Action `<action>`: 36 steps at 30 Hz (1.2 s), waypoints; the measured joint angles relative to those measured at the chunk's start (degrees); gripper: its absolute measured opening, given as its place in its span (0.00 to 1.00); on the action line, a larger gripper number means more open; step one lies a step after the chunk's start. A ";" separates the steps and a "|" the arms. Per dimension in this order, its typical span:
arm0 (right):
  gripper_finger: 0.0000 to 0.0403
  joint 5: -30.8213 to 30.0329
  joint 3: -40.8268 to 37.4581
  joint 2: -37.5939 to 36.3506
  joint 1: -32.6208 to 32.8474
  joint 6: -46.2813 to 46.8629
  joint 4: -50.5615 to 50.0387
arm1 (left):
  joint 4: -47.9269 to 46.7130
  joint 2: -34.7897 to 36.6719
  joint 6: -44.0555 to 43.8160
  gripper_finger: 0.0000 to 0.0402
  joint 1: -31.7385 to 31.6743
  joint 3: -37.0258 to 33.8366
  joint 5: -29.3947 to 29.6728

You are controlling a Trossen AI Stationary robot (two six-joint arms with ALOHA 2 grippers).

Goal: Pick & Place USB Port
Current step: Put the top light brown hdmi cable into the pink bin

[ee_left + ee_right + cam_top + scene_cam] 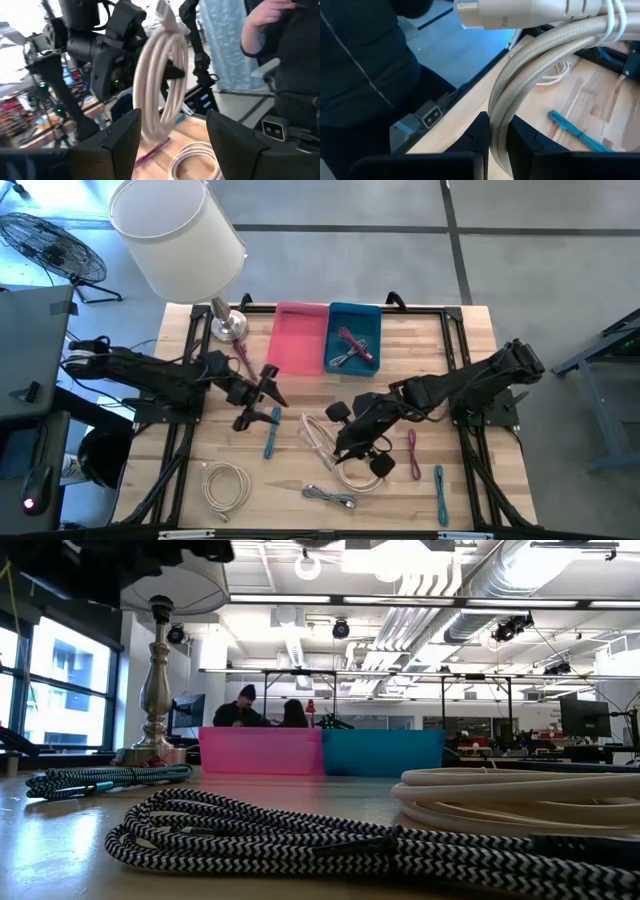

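Right tool (pixel 352 442), near the middle of the surface (pixel 470 370), is closed tight on the beige cable (pixel 530 75), a coiled bundle; in its own wrist view the two dark fingers (pixel 477 135) pinch a couple of strands of the loop while the rest of the coil and the plug (pixel 490 12) hang free beyond them. From the other arm's wrist view the same coil (pixel 162 85) hangs upright in the air, lifted clear of the wood. Left tool (pixel 262 392) sits near the pink bin (pixel 298 340), its fingers (pixel 120 137) spread well apart and holding nothing. The blue bin (pixel 355 315) beside the pink one already holds a reddish cable (pixel 352 345), while a teal cable (pixel 272 432), a white coil (pixel 226 485), a striped cable (pixel 330 840), a pink cable (pixel 412 448) and another teal one (pixel 439 488) lie on the wood. The main risk, I judge, is the thin grip: only a few strands are pinched, so a quick swing toward the bins could let the coil slide out or unwind, and the dangling loops could drag across the neighbouring cables or catch on a bin's rim. The lamp (pixel 178 230) stands close to the pink bin and the left arm reaches toward the same area, so a wide path could brush either. A person (pixel 290 45) stands at the edge.
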State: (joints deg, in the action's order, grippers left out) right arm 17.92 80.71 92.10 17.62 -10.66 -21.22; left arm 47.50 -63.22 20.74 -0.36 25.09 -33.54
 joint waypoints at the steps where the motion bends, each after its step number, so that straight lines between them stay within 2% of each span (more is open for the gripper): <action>1: 0.08 0.24 0.00 0.41 -0.17 -0.01 -0.08 | -0.07 -1.00 0.01 0.55 0.00 0.84 -0.58; 14: 0.08 3.35 0.00 1.76 -0.89 -0.34 2.89 | -4.19 -9.04 0.51 0.55 -0.03 8.04 -1.66; 29: 0.08 2.42 0.00 1.76 -4.08 -0.36 2.79 | -3.66 -10.97 0.21 0.53 0.00 9.41 -0.30; 32: 0.08 2.14 0.00 1.76 -4.66 -0.36 2.61 | -3.77 -10.97 0.96 0.43 0.00 9.41 3.79; 34: 0.08 2.04 0.00 1.76 -4.92 -0.36 2.61 | -4.31 -10.97 1.92 0.30 -0.01 9.41 6.11; 36: 0.08 0.89 0.00 1.76 -4.91 -0.29 2.55 | -4.42 -10.97 2.49 0.12 -0.07 9.41 7.15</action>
State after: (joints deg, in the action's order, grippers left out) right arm 18.81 80.71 93.86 12.71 -10.95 -18.67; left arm 43.08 -74.19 23.23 -0.42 34.50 -26.39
